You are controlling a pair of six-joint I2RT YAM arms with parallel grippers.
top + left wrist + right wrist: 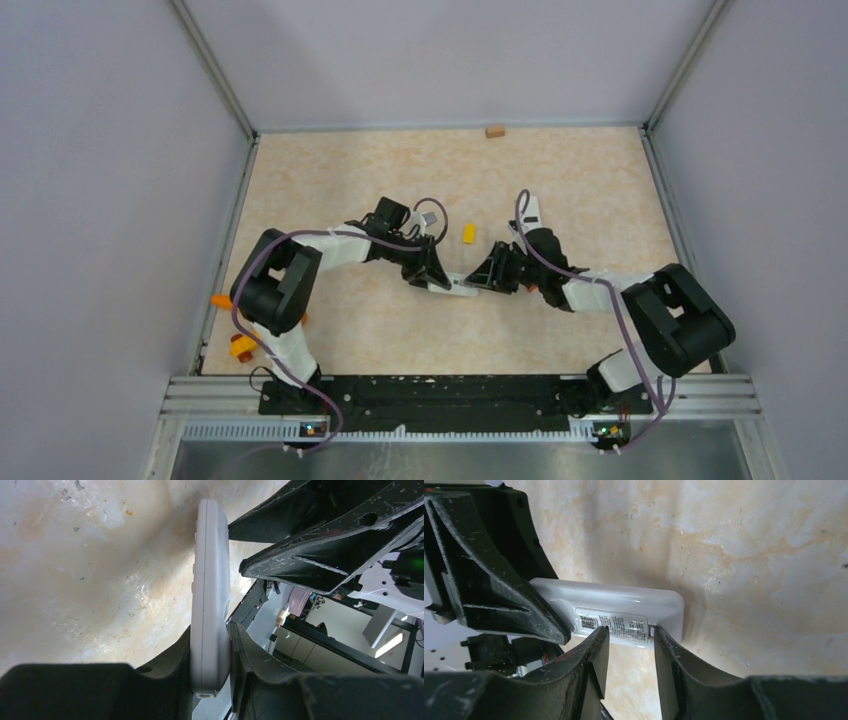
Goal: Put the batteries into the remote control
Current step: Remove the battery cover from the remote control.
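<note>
The white remote control (458, 287) is held off the table, on its edge, between my two grippers at mid-table. My left gripper (437, 280) is shut on one end of it; in the left wrist view its black fingers (165, 665) clamp the remote control (210, 595) from both sides. My right gripper (630, 632) is open, jaws apart, with both tips against the lower edge of the remote control (624, 602) by its printed label panel (614, 625). No batteries show in any view.
A small yellow block (468, 233) lies just behind the grippers. A tan block (494, 130) sits at the back wall. Orange objects (222, 300) lie by the left arm's base. Grey walls close in the table on three sides.
</note>
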